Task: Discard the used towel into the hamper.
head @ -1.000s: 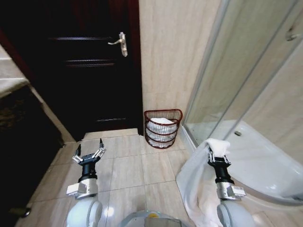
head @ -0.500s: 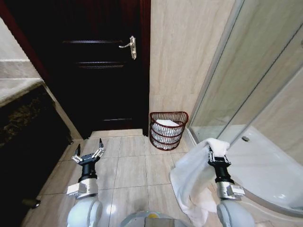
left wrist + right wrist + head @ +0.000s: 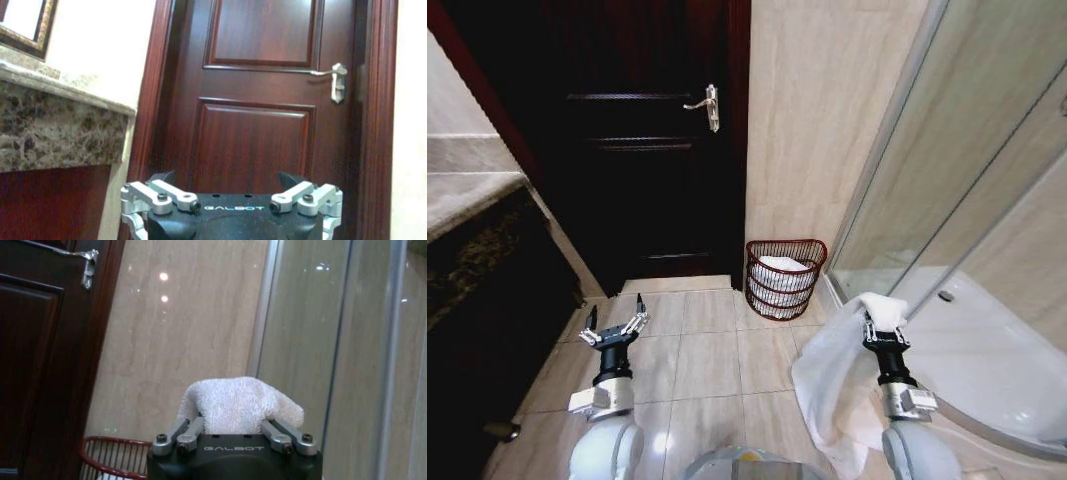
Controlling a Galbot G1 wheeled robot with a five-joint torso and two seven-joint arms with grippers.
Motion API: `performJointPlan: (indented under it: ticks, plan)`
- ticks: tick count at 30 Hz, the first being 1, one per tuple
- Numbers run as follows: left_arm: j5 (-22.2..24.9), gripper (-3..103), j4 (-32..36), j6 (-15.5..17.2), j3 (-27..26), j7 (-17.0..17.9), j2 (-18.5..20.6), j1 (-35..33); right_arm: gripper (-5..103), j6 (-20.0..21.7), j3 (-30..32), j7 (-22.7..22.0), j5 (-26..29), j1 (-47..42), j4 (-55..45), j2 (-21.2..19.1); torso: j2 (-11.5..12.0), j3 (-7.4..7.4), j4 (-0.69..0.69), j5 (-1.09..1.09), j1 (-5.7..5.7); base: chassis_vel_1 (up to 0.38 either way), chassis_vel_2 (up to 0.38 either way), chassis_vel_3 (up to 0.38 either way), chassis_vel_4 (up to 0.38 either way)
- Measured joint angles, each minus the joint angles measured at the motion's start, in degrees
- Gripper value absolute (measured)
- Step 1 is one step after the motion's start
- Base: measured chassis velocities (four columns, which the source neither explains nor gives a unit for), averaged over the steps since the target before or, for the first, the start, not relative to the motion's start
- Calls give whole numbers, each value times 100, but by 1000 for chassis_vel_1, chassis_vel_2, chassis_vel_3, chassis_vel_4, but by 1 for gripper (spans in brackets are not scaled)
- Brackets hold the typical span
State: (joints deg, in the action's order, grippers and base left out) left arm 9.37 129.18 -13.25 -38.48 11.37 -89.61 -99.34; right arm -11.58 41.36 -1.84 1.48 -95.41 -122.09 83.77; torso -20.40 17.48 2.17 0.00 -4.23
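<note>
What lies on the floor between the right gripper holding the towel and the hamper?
Bare floor tile in the head view, between the right gripper, shut on the towel, and the hamper.

The hamper point(image 3: 785, 278) sits on the floor point(image 3: 712, 350) against the far wall, between the door point(image 3: 642, 150) on its left and the shower point(image 3: 967, 260) on its right, with some cloth inside. The right tool point(image 3: 883, 330) is near the shower, in front of the hamper and off to its right, towel point(image 3: 837, 385) draped from it down to the floor. The left tool point(image 3: 614, 325) is over the floor in front of the door, counter point(image 3: 472, 200) further left.
</note>
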Motion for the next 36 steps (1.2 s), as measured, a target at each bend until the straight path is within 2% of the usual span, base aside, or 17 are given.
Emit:
performJointPlan:
  ticks: [10, 27, 30, 33, 36]
  plan:
    - [-15, 100, -77, -142, 6, 4, 4, 6, 24, -54, -7, -40, 40, 6, 48, 5, -75, 40, 0, 0, -34, 47, 44, -42, -47]
    - [-111, 100, -29, -12, 8, 47, 5, -33, 24, -176, -38, 13, 32, -48, 61, 56, -44, 18, 0, 0, -25, 0, 0, 0, 0]
    - [-112, 100, -38, -55, 7, 36, 4, -21, 24, -203, -41, 26, 33, -44, 66, 57, -39, 16, 0, 0, -23, -49, -53, -26, -27]
    - [-108, 100, -126, -283, 3, 7, 5, 15, 24, -252, -28, 57, 33, -42, 88, 49, -34, 12, -2, 0, -21, -24, -16, -31, -27]
    - [-102, 100, -134, -315, 3, -5, 2, 18, 24, -249, -20, 61, 33, -35, 88, 46, -32, 11, -1, 0, -21, 0, 0, 0, 0]
